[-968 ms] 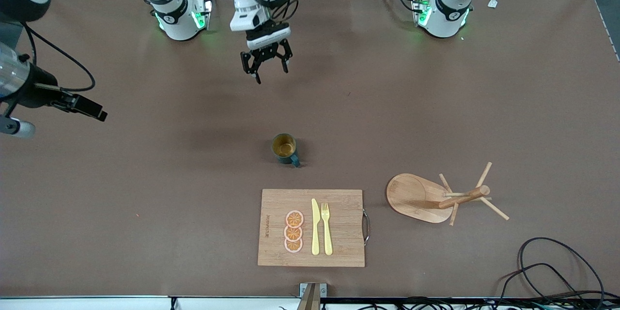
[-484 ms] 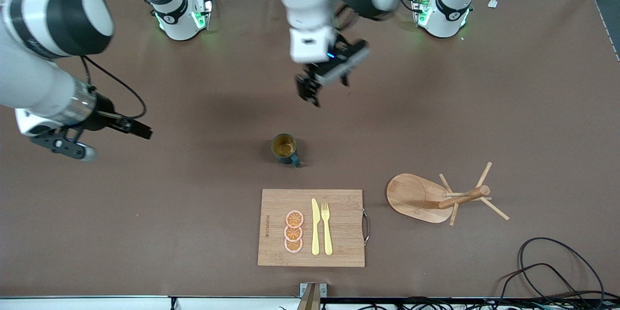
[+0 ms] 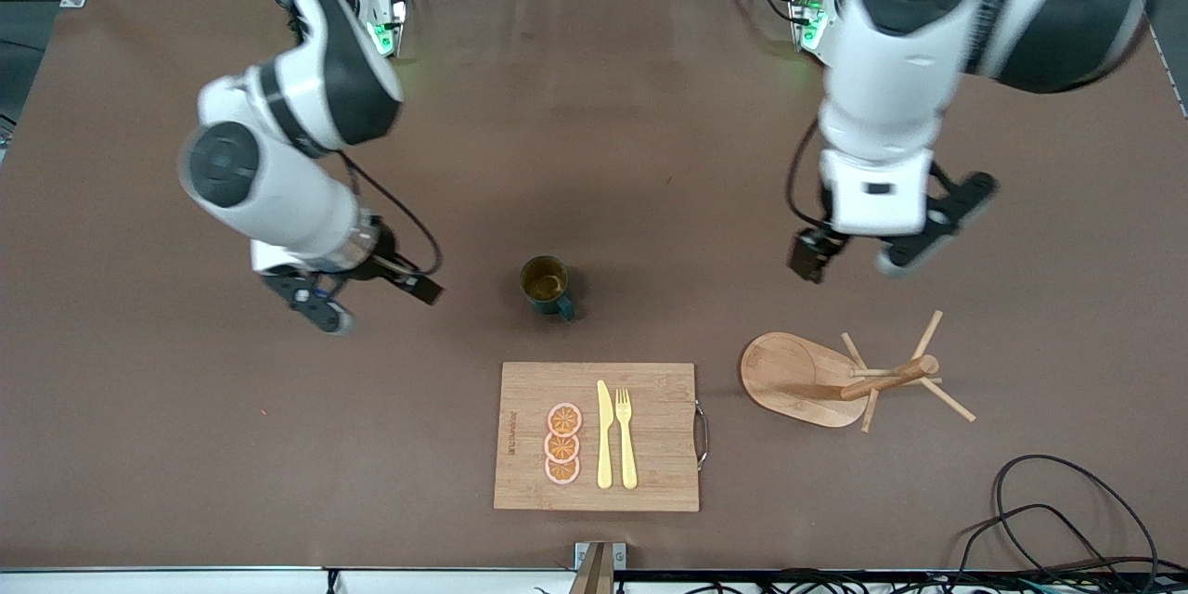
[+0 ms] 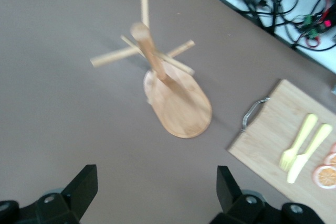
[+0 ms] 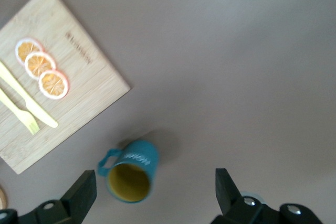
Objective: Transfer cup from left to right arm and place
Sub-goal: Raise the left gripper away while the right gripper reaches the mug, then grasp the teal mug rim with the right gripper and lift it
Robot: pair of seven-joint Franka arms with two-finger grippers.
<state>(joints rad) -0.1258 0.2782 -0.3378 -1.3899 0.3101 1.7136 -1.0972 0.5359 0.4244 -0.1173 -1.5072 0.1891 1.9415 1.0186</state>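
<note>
The cup (image 3: 546, 285) was dark teal with a tan-yellow inside — pale lettering ran along its side. The table (image 3: 594, 158) was plain brown. The cutting board (image 3: 650, 473) and mug tree (image 3: 817, 380) were light wood; the knife (image 3: 604, 436) and fork (image 3: 626, 436) pale yellow; the citrus slices (image 3: 562, 444) orange, pale-rimmed.

Cup (image 3: 546, 285) upright on bench (image 3: 650, 158), mid-bench. Cutting board (image 3: 594, 436) nearer front camera than cup, apart from it. On board: three fruit slices (image 3: 562, 444) in row, knife (image 3: 604, 434) beside them, fork (image 3: 626, 436) beside knife. Mug tree (image 3: 849, 380) beside board, toward left arm's end. Cables (image 3: 1049, 520) at bench edge, same end.
</note>
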